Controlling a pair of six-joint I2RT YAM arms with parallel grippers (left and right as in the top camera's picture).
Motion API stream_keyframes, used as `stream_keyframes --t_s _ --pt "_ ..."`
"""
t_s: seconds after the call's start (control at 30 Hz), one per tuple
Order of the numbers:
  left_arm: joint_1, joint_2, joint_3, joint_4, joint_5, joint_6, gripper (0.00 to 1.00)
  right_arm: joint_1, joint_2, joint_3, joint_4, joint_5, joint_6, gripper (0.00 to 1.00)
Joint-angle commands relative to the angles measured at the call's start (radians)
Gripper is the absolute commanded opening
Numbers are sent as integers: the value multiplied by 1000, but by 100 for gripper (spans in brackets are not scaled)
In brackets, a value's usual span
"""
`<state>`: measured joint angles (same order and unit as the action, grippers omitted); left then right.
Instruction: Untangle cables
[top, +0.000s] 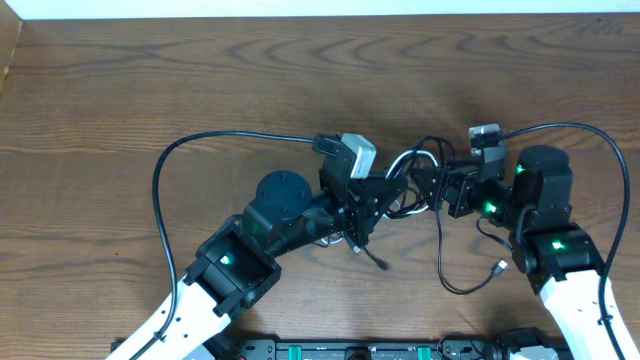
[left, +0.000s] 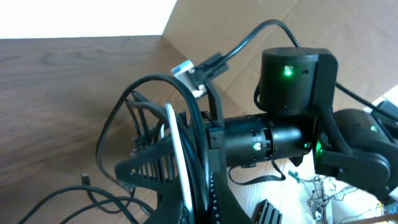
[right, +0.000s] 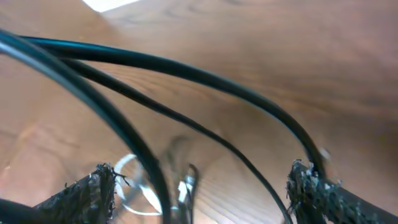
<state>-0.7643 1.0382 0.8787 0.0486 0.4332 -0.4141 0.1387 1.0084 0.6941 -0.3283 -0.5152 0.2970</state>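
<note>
The wood-grain table (top: 120, 100) carries both arms, which meet at its middle. The left hand (top: 385, 197) is clamped on the cables (top: 405, 170), with a white cord and a black one pinched between its fingers and rising clear of the surface. The right hand (top: 422, 185) faces it, fingers spread wide with black cords crossing the gap. A black cord trails toward the near edge, ending in a small plug (top: 500, 266).

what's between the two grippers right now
The tangle itself: a white cable loop and thin black cables cross the gap between the left gripper and right gripper, clearest in the overhead view.
</note>
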Motion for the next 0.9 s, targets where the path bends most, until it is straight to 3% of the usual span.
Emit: stream_keyframes --t_s 0.0,0.53,0.87 --pt "-3 -52 4 17 24 75 8 -14 11 12 -57 227 2 85" --pt "-3 -83 4 -3 -93 93 8 -61 11 12 -90 245 3 82" --pt "-3 -124 4 -55 -223 107 8 -189 11 12 -192 337 3 85"
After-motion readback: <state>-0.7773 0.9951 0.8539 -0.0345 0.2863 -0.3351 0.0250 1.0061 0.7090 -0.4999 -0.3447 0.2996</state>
